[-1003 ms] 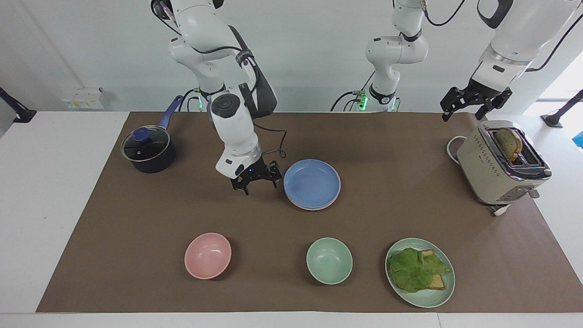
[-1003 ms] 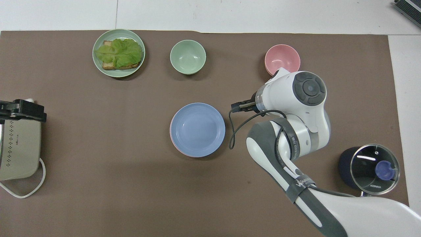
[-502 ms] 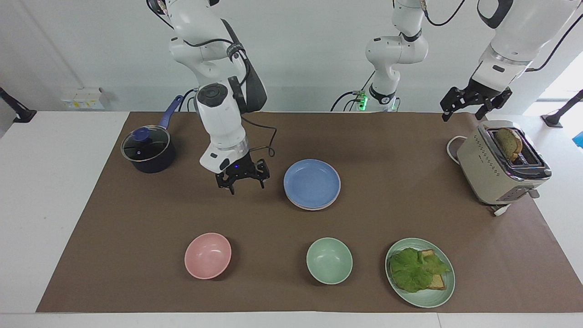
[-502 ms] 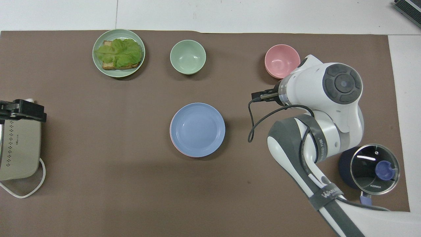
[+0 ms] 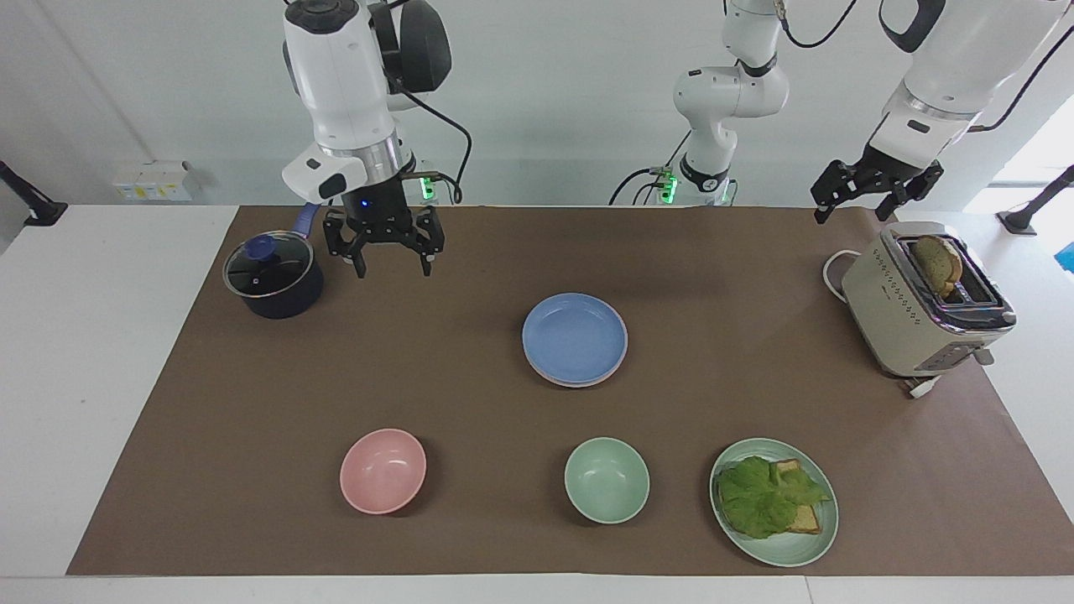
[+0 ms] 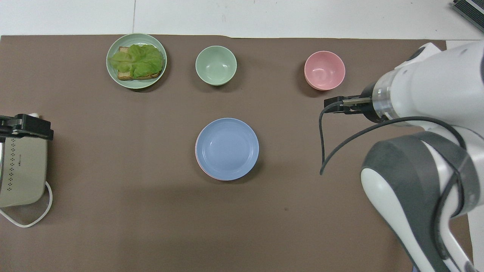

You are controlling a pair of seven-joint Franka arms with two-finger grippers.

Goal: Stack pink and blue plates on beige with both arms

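Observation:
The blue plate [image 5: 575, 335] [image 6: 227, 147] lies mid-table as the top of a stack. A thin rim of the pink plate [image 5: 581, 383] [image 6: 204, 173] shows just under it. The beige plate is hidden. My right gripper [image 5: 393, 265] hangs open and empty, raised high over the mat beside the pot, well clear of the stack. In the overhead view its arm covers it. My left gripper [image 5: 864, 205] [image 6: 24, 126] waits open and empty in the air over the toaster.
A dark pot with a glass lid [image 5: 273, 277] sits at the right arm's end. A beige toaster [image 5: 914, 310] [image 6: 20, 177] holds bread. Farthest from the robots stand a pink bowl [image 5: 383, 470], a green bowl [image 5: 606, 480] and a green plate [image 5: 784, 549] with lettuce and toast.
My right gripper rose from beside the blue plate and moved sideways away from it, ending high beside the pot. The plates and my left arm stayed still.

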